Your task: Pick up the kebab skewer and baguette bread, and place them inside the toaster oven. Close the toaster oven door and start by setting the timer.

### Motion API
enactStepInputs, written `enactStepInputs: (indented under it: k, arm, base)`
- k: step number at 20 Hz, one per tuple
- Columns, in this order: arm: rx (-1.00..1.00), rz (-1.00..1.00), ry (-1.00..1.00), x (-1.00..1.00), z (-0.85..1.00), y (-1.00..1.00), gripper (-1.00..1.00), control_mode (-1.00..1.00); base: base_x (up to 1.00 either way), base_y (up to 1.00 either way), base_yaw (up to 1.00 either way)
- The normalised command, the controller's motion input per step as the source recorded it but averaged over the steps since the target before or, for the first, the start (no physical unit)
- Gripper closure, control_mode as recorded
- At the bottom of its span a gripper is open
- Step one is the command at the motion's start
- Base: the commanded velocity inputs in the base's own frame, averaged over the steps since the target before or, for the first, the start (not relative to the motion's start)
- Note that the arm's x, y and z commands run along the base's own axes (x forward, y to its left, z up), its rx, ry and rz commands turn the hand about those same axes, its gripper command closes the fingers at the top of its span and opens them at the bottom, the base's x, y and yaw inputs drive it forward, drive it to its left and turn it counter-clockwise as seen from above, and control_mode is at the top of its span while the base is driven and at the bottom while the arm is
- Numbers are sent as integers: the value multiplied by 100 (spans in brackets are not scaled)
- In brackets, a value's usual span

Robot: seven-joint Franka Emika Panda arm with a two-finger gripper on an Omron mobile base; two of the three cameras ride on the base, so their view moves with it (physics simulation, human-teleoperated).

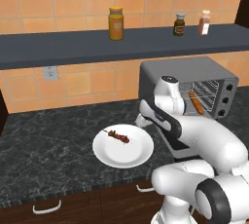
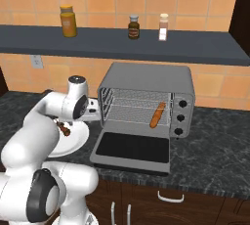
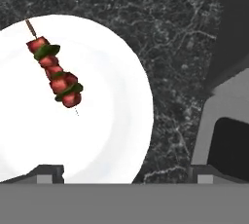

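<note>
The kebab skewer (image 1: 118, 136) (image 3: 56, 77) lies on a white plate (image 1: 112, 158) (image 3: 112, 135) on the dark counter, left of the toaster oven (image 1: 185, 72) (image 2: 146, 77). The baguette bread (image 1: 196, 102) (image 2: 157, 115) rests on the wire rack inside the oven. The toaster oven door (image 2: 132, 146) hangs open, lying flat toward me. My gripper (image 1: 142, 121) (image 3: 126, 174) hovers open over the plate's right edge, beside the door's left corner, with nothing between its fingers. The skewer (image 2: 64, 129) sits up and to the left of the fingertips in the hand view.
A shelf above the counter carries an orange jar (image 1: 115, 23), a dark bottle (image 1: 179, 24) and a red-and-white bottle (image 1: 204, 22). A wall outlet (image 1: 50, 73) sits at the left. The black marble counter (image 1: 44, 150) stretches left of the plate.
</note>
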Motion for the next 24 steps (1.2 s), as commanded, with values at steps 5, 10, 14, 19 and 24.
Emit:
enactStepInputs:
  k: [5, 10, 14, 19, 24]
  arm:
    - [-1, 8, 8, 0, 0, 70, -100, -100]
    - [0, 4, 12, 0, -1, 40, -100, -100]
    - [-1, 2, 6, 5, -14, 38, -100, -100]
    - [-2, 1, 5, 31, -27, 21, -100, -100]
    - [-5, 0, 1, 42, -36, 9, -100, -100]
  base:
    - [0, 0, 0]
    - [0, 0, 0]
    - [0, 0, 0]
    - [0, 0, 0]
    - [0, 0, 0]
